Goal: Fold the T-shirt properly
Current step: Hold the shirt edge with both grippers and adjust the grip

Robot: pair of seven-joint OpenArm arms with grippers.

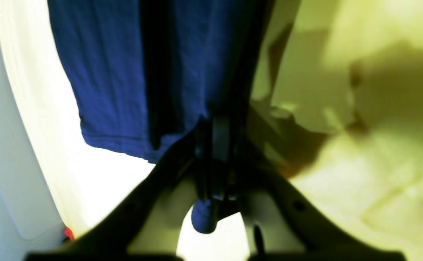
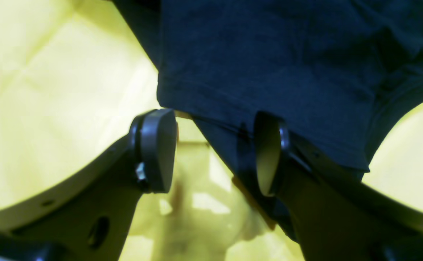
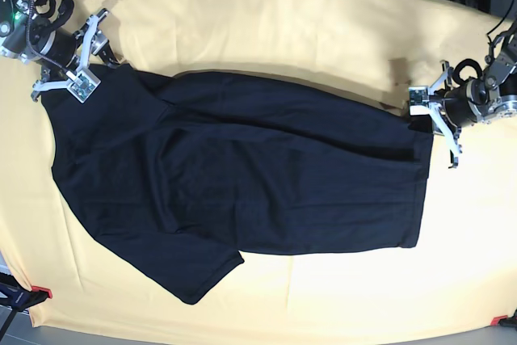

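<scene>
Barely begun: T-shirt (image 3: 242, 191) spread nearly flat across the middle of the frame on the yellow-covered counter (image 3: 323, 30), sleeve still out at lower left. Left gripper (image 3: 430, 112) clamped on its right-hand corner; right gripper (image 3: 81, 58) fingers apart, upper left.

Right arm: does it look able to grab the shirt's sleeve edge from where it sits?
Probably yes. The right end effector stands open right at the shirt hem, one pad already against the fabric, and nothing lies between them.
</scene>
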